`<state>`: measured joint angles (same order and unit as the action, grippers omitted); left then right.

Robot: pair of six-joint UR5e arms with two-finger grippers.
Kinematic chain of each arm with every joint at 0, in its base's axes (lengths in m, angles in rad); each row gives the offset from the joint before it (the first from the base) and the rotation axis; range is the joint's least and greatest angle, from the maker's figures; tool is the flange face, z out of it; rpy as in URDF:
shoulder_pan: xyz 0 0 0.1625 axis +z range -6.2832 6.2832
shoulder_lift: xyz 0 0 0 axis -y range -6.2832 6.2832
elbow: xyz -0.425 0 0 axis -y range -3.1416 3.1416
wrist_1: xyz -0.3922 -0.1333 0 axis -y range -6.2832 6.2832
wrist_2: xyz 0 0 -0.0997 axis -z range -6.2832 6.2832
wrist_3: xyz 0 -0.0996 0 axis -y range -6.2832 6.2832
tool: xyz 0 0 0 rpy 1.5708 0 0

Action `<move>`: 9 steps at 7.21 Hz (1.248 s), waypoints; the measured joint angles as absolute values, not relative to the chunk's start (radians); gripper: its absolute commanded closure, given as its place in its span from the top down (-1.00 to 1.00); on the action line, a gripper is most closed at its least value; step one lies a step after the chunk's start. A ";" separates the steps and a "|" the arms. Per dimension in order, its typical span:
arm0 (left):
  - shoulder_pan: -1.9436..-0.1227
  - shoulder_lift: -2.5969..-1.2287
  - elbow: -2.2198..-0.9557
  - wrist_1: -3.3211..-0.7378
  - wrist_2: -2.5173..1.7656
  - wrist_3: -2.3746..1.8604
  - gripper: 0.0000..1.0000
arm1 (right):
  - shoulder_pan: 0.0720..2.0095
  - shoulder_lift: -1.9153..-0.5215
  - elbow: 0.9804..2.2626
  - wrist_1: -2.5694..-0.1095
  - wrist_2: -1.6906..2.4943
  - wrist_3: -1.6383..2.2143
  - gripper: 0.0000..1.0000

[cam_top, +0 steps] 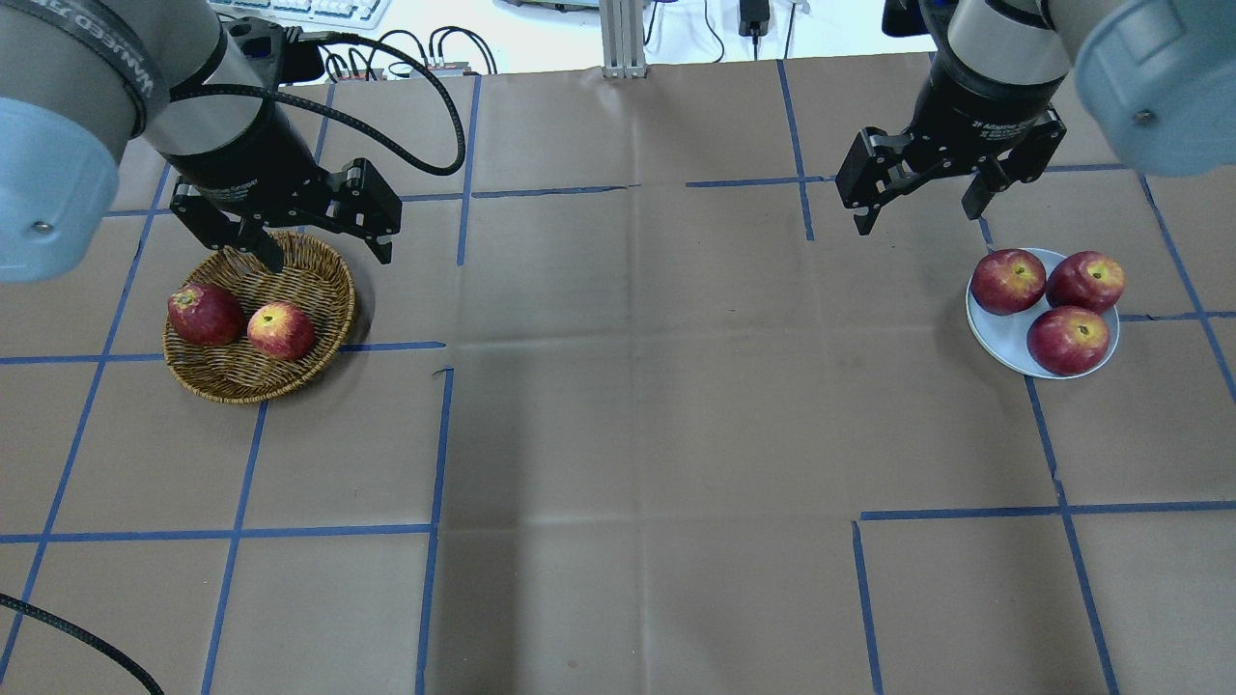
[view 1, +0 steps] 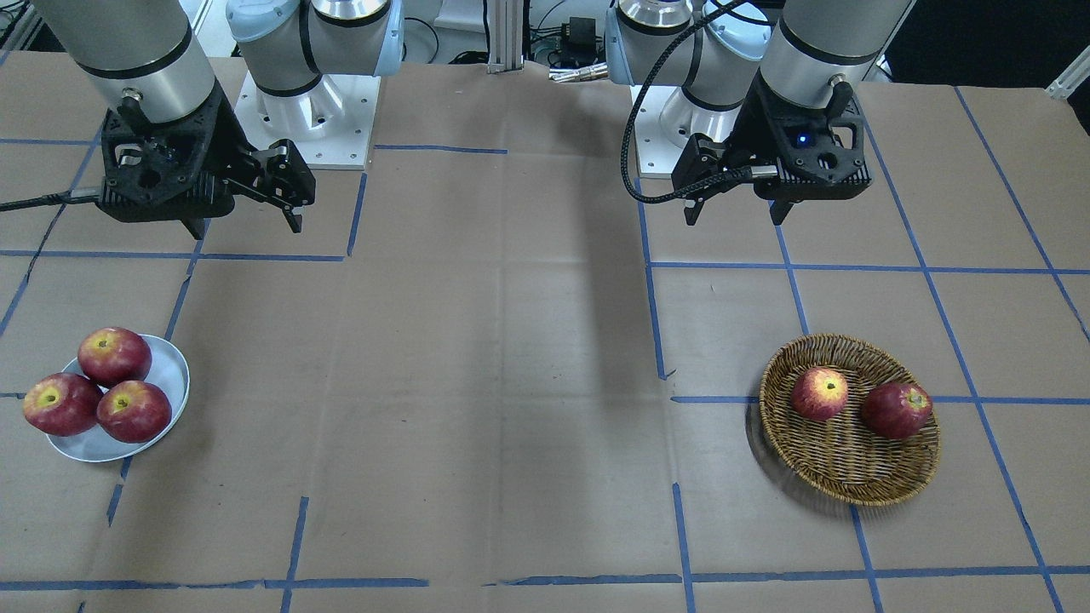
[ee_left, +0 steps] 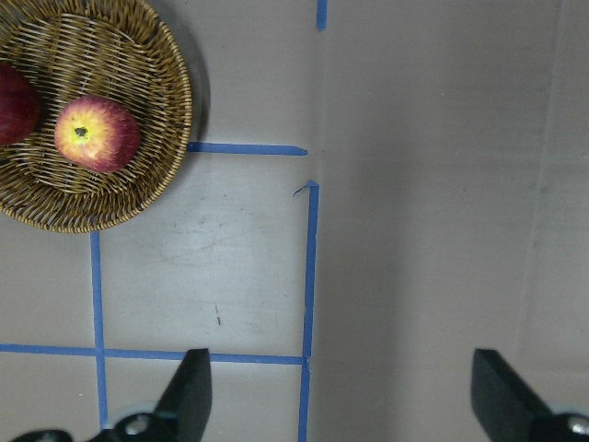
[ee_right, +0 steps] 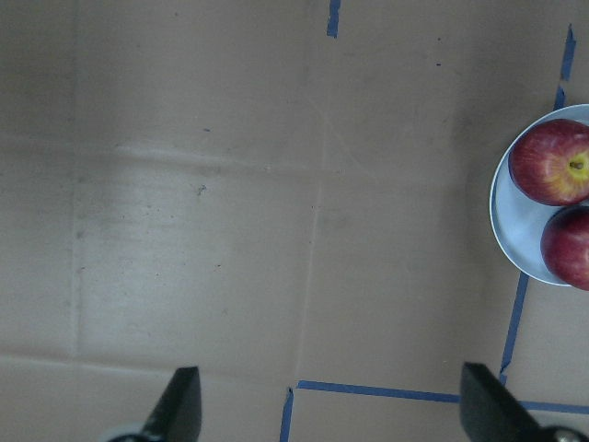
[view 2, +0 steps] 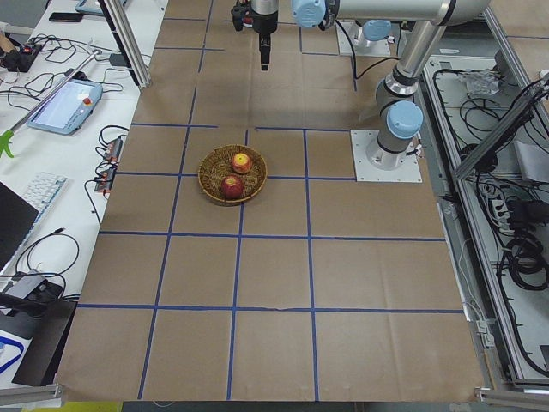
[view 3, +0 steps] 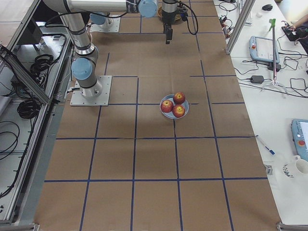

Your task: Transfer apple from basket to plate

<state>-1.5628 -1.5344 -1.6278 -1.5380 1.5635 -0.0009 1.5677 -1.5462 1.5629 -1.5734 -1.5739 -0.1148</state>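
Right now, in the overhead view, you will find the apple (cam_top: 280, 330) lying in the basket (cam_top: 290, 280), just off centre toward 4 o'clock, with its pale yellow-orange blush facing up. A darker apple (cam_top: 205, 314) sits close beside it at the basket's 9 o'clock side; whether the two touch you cannot tell.

Your left gripper (cam_top: 330, 253) hangs above the basket's rim at about 1 o'clock, raised clear of it. Its fingers are spread wide with nothing between them. From its wrist camera you see the apple (ee_left: 97, 133) and the basket (ee_left: 138, 55) off at 10 o'clock, well away from the two fingertips.

Your right gripper (cam_top: 914, 217) is likewise spread wide and empty. It hovers at 10 o'clock from the plate (cam_top: 1004, 333), apart from it. The plate carries three dark-red apples (cam_top: 1068, 340), packed together at its 11, 1 and 5 o'clock positions. Basket and plate stand well apart at opposite ends of the brown, blue-taped table (cam_top: 628, 386).
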 measured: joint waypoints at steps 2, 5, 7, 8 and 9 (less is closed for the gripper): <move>-1.541 -1.560 -1.644 -1.499 1.607 0.120 0.99 | 1.568 -1.546 1.563 -1.573 -1.574 -0.114 1.00; -1.406 -1.633 -1.722 -1.351 1.668 0.320 0.99 | 1.568 -1.546 1.563 -1.572 -1.574 -0.114 1.00; -1.362 -1.711 -1.766 -1.206 1.670 0.388 0.99 | 1.568 -1.546 1.563 -1.572 -1.574 -0.114 1.00; -1.350 -1.748 -1.772 -1.174 1.665 0.433 0.99 | 1.568 -1.546 1.563 -1.572 -1.574 -0.114 1.00; -1.329 -1.780 -1.776 -1.161 1.646 0.486 0.99 | 1.568 -1.546 1.563 -1.572 -1.574 -0.114 1.00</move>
